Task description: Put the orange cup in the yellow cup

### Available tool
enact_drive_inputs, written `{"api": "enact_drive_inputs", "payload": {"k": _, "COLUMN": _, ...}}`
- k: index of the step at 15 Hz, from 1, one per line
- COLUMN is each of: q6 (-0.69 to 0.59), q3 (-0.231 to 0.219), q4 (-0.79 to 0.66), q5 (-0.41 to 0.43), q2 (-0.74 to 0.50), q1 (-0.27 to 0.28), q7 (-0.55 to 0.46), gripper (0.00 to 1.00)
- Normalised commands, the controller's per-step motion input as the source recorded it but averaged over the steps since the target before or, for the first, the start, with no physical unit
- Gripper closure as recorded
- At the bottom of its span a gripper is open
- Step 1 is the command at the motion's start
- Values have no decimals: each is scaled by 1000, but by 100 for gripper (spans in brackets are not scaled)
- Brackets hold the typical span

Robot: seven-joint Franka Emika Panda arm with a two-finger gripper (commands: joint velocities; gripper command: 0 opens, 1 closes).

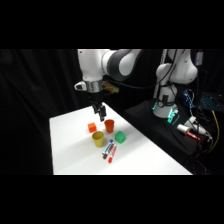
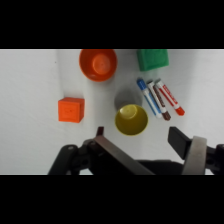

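While my gripper (image 2: 136,134) hangs open and empty, the yellow cup (image 2: 131,119) sits just beneath it, the orange cup (image 2: 98,64) beyond.

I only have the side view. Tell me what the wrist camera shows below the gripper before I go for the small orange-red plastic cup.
Observer: The gripper is open. The small yellow plastic cup sits just ahead of the gap, not the orange-red cup.
Operator: Give me the orange-red cup's position there.
Observer: It stands upright and empty beyond the yellow cup, apart from it.
Operator: Report anything crowding it.
Observer: Nothing touches it. The orange square block and green block lie off to either side.
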Motion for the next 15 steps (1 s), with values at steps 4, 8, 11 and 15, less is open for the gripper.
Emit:
{"api": "enact_drive_inputs", "payload": {"k": 4, "q6": 69, "q3": 14, "q4": -36, "q5": -65, "q2": -18, "q1": -5, "q7": 81, "gripper": 0}}
{"api": "enact_drive_inputs", "payload": {"k": 8, "q6": 166, "q3": -35, "q4": -162, "q5": -95, "q2": -118, "q1": -43, "q7": 118, "gripper": 0}}
{"api": "enact_drive_inputs", "payload": {"k": 11, "q6": 219, "q3": -31, "q4": -244, "q5": -72, "q2": -171, "q1": -49, "q7": 133, "gripper": 0}}
{"api": "enact_drive_inputs", "payload": {"k": 15, "q6": 260, "q3": -10, "q4": -292, "q5": -73, "q2": -185, "q1": -21, "q7": 163, "gripper": 0}}
